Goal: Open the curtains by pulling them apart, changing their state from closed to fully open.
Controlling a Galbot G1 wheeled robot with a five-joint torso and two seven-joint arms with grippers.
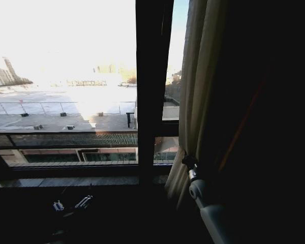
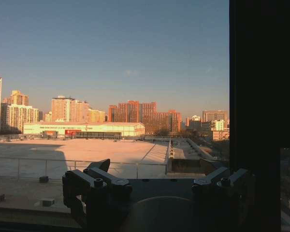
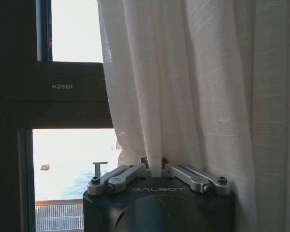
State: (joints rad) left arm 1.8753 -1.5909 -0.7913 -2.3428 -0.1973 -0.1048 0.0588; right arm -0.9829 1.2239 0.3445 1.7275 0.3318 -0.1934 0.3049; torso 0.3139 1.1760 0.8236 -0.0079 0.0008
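The right gripper (image 3: pixel 154 166) has its fingers clenched on the sheer white pleated curtains (image 3: pixel 193 82), at four o'clock by the black window frame (image 1: pixel 150 76), a hold suited to dragging them aside. The left gripper (image 2: pixel 157 186) idles low at seven o'clock, fingers released.

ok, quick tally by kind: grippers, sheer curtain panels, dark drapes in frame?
Grippers: 2, the left gripper low by the sill, jaws apart on nothing; the right gripper pinching the curtain edge.
Sheer curtains: 1 bunched panel at the right.
Dark drape: 1.
Total: 4.
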